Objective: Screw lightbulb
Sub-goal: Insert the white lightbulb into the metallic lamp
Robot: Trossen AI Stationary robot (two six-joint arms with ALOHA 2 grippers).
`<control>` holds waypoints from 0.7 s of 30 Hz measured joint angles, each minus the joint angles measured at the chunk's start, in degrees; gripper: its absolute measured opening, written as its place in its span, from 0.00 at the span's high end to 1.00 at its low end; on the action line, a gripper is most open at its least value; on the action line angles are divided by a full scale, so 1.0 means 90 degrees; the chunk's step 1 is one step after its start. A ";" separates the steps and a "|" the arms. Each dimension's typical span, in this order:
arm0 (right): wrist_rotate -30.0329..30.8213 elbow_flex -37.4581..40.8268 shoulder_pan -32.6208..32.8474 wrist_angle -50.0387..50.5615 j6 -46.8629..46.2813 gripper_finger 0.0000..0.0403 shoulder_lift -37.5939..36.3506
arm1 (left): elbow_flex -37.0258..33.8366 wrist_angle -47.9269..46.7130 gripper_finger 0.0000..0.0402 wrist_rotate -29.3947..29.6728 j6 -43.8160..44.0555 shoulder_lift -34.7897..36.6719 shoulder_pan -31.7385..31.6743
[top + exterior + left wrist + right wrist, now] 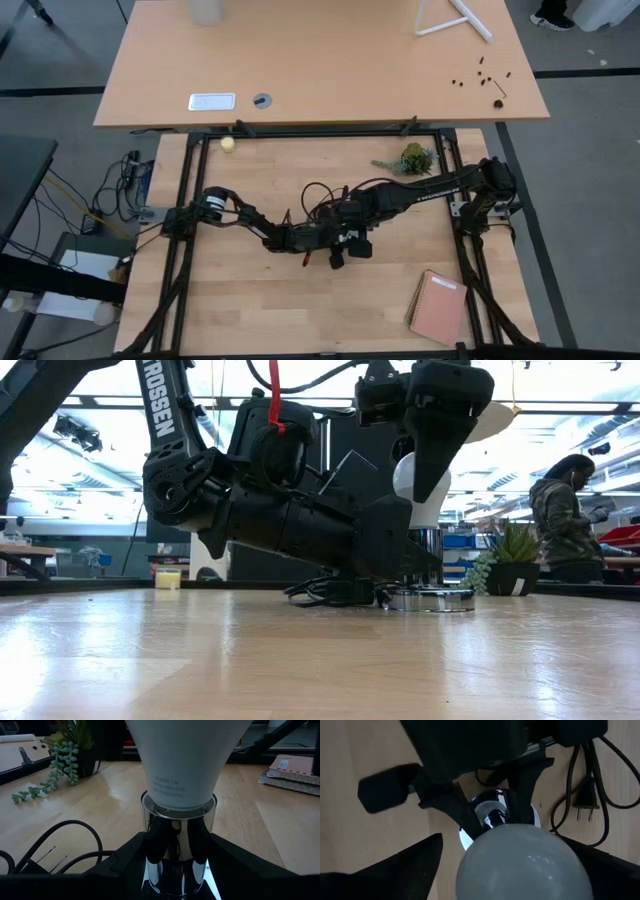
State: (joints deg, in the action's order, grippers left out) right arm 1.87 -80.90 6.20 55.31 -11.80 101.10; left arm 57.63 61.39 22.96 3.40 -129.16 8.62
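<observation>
Lightbulb stood upright in chrome socket; left gripper clamped the socket, right gripper spread wide around the globe, gripping nothing; cross-threading or tipping risked if regrasped crooked.

High view: we look straight down from well above, whole table plus both arms in shot; low view: we sit at tabletop level, facing across into the room, close to the socket; left wrist cam: very near, level w/ the socket, lightbulb filling the pic; right wrist cam: we look down onto the bulb's dome from just above; all four views share the bulb/socket spot mid-table; low and left wrist also share the plant.
</observation>
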 joint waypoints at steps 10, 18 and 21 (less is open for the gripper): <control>0.0006 -0.0329 0.0052 0.0451 0.0437 0.05 -0.0056 | 0.0000 0.0000 0.51 0.0000 0.0021 0.0000 0.0005; 0.0129 -0.0725 0.0070 0.1131 0.2296 0.05 -0.0068 | 0.0000 0.0013 0.51 0.0002 0.0174 0.0000 0.0010; 0.0209 -0.0720 0.0111 0.1416 0.3534 0.05 -0.0068 | -0.0002 0.0024 0.51 0.0000 0.0264 -0.0002 0.0010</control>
State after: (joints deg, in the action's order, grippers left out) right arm 3.75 -87.39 7.20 68.06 20.01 100.49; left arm 57.60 61.60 22.96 5.78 -129.18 8.71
